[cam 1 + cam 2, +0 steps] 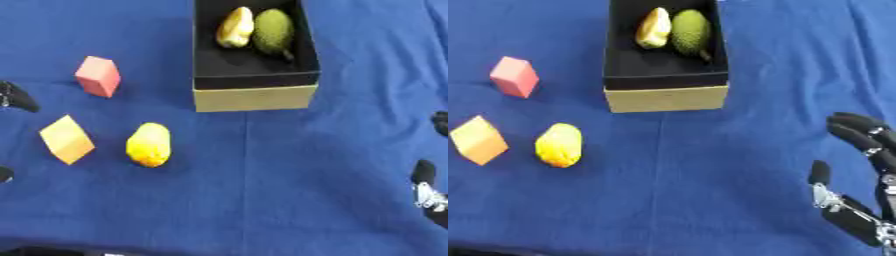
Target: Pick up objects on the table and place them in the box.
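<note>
Blue cloth (pixel 262 190) covers the whole table, lightly creased. Box (pixel 254 97) at far centre, black inside, holding a yellow fruit (pixel 234 27) and a green fruit (pixel 273 31) side by side. On the cloth, left: pink block (pixel 98 76), orange block (pixel 66 139), yellow-orange fruit (pixel 149 145). Right hand (pixel 859 210) low right, fingers spread, empty. Left hand (pixel 16 97) at left edge; fingers unclear.

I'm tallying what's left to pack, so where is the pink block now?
The pink block sits on the blue cloth at the robot's left, outside the box, beyond the orange block and the yellow fruit.
</note>
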Robot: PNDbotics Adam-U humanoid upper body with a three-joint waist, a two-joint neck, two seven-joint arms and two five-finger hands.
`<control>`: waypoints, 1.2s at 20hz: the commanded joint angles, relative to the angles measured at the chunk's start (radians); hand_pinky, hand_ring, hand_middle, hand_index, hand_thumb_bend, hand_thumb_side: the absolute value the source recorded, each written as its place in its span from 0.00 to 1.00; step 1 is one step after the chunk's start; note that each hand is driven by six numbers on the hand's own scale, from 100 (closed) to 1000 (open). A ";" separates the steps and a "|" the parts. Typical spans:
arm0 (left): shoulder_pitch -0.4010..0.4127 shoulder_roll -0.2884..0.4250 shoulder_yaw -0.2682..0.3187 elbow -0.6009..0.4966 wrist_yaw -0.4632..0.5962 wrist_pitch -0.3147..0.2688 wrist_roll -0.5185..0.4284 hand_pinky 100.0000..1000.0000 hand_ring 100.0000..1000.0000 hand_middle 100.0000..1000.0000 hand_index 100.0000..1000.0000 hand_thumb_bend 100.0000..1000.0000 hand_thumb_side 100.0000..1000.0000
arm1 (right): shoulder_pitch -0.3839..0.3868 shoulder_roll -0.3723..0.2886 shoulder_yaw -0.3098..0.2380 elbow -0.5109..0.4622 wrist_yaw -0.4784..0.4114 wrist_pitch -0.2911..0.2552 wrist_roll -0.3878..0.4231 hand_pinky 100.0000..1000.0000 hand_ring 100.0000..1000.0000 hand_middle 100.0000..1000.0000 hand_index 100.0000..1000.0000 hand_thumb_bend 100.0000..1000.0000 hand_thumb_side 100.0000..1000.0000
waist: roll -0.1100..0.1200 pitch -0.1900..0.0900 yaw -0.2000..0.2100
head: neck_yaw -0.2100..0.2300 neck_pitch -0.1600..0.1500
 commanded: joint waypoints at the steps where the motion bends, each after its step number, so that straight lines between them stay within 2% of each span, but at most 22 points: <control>1: -0.036 0.027 -0.006 0.017 0.005 -0.027 0.000 0.84 0.78 0.72 0.85 0.50 0.05 | -0.012 -0.011 -0.005 -0.009 -0.020 -0.044 -0.034 0.77 0.78 0.73 0.83 0.00 0.26 | 0.006 -0.015 -0.006 | 0.011 -0.013; 8: -0.103 -0.004 -0.053 0.078 0.019 -0.070 -0.018 0.84 0.78 0.71 0.85 0.47 0.00 | -0.040 -0.014 -0.026 -0.009 -0.074 -0.061 -0.002 0.77 0.78 0.73 0.83 0.00 0.26 | 0.006 -0.016 -0.033 | 0.025 -0.021; 9: -0.111 -0.007 -0.058 0.081 0.022 -0.076 -0.019 0.84 0.77 0.71 0.85 0.44 0.04 | -0.042 -0.014 -0.029 -0.009 -0.082 -0.062 0.003 0.77 0.78 0.72 0.83 0.00 0.25 | 0.006 -0.016 -0.035 | 0.025 -0.022; 10: -0.118 -0.011 -0.062 0.084 0.025 -0.082 -0.018 0.84 0.77 0.71 0.85 0.46 0.01 | -0.046 -0.013 -0.032 -0.009 -0.090 -0.063 0.007 0.77 0.78 0.72 0.83 0.00 0.27 | 0.006 -0.015 -0.037 | 0.025 -0.023; 18: -0.147 -0.025 -0.093 0.090 0.039 -0.113 -0.056 0.85 0.78 0.73 0.85 0.48 0.06 | -0.071 -0.013 -0.053 -0.009 -0.150 -0.073 0.035 0.76 0.77 0.72 0.82 0.00 0.32 | 0.013 -0.009 -0.053 | 0.035 -0.020; 24: -0.152 -0.041 -0.115 0.106 0.025 -0.131 -0.103 0.85 0.79 0.74 0.85 0.48 0.04 | -0.100 -0.016 -0.066 -0.009 -0.202 -0.084 0.057 0.76 0.77 0.72 0.82 0.00 0.37 | 0.021 0.001 -0.068 | 0.046 -0.023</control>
